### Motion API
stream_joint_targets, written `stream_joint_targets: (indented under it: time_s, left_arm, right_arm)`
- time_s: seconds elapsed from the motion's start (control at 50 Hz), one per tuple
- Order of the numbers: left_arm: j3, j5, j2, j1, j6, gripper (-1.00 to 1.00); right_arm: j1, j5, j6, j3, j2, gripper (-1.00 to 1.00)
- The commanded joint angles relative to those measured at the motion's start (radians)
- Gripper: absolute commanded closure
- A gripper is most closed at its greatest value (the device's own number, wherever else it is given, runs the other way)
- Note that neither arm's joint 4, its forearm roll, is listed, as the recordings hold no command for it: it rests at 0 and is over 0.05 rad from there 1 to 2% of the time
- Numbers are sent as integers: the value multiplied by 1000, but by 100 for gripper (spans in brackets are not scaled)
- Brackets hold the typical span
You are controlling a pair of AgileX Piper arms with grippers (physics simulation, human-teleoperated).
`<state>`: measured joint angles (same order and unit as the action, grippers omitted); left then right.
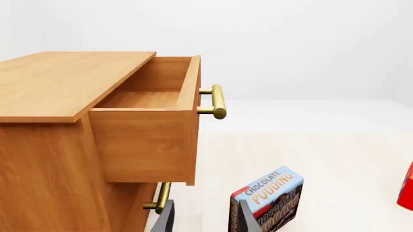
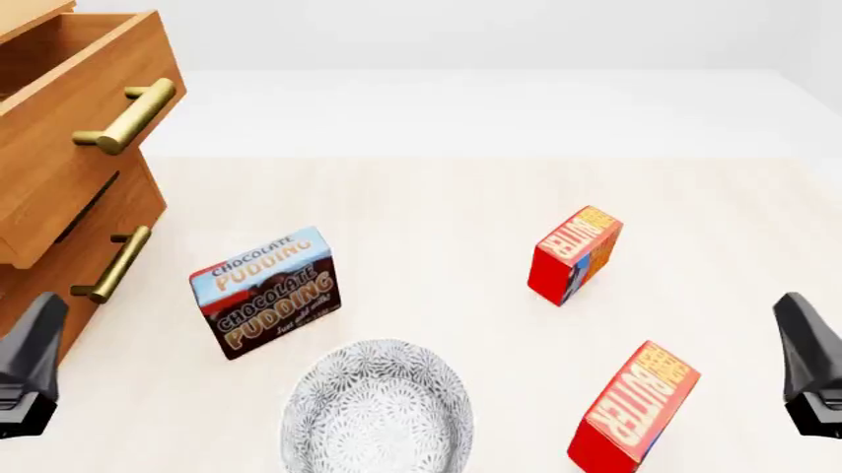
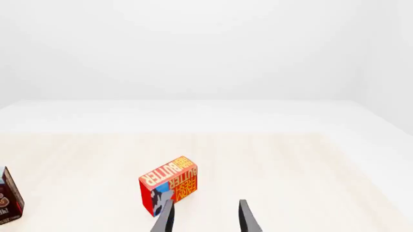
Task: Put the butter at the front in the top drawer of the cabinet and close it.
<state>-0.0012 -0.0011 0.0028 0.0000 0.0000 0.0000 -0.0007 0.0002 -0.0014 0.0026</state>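
Two red butter cartons stand on the table right of centre. The butter at the front [image 2: 632, 406] is the nearer one; the other carton [image 2: 575, 254] [image 3: 169, 191] stands farther back. The light-brown cabinet [image 2: 53, 197] [image 1: 51, 145] is at the far left. Its top drawer [image 2: 79, 89] [image 1: 145, 140] is pulled out and shows an empty inside. My left gripper [image 2: 34, 360] [image 1: 205, 220] hovers low beside the cabinet's front, open and empty. At the front right my right gripper [image 2: 803, 355] [image 3: 205, 220] is also open and empty, to the right of the front butter.
A blue-and-brown Chocolate Pudding box [image 2: 267, 293] [image 1: 268, 200] stands between the cabinet and the cartons. A patterned glass bowl [image 2: 378, 404] sits at the front centre. The lower drawer's brass handle [image 2: 112, 264] [image 1: 159, 198] juts out near my left gripper.
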Motion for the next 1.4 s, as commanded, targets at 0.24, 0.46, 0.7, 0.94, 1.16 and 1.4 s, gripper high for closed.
stream_joint_targets:
  time_s: [0.24, 0.46, 0.7, 0.94, 1.16, 1.4]
  left_arm:
    - [-3, -2, 8, 0, -3, -100]
    - [-17, 11, 8, -1, -20, -100]
    - [-410, 300, 150, 35, -31, -100]
    - [-591, 402, 340, 55, -27, -100]
    - [-943, 642, 554, 21, -27, -100]
    - [-1220, 836, 683, 60, 16, -100]
  right_arm:
    - [0, 0, 1, -3, 4, -100]
    - [0, 0, 1, -3, 4, -100]
    - [0, 0, 1, -3, 4, -100]
    - [0, 0, 1, -3, 4, -100]
    - [0, 0, 1, -3, 4, -100]
    - [0, 0, 1, -3, 4, -100]
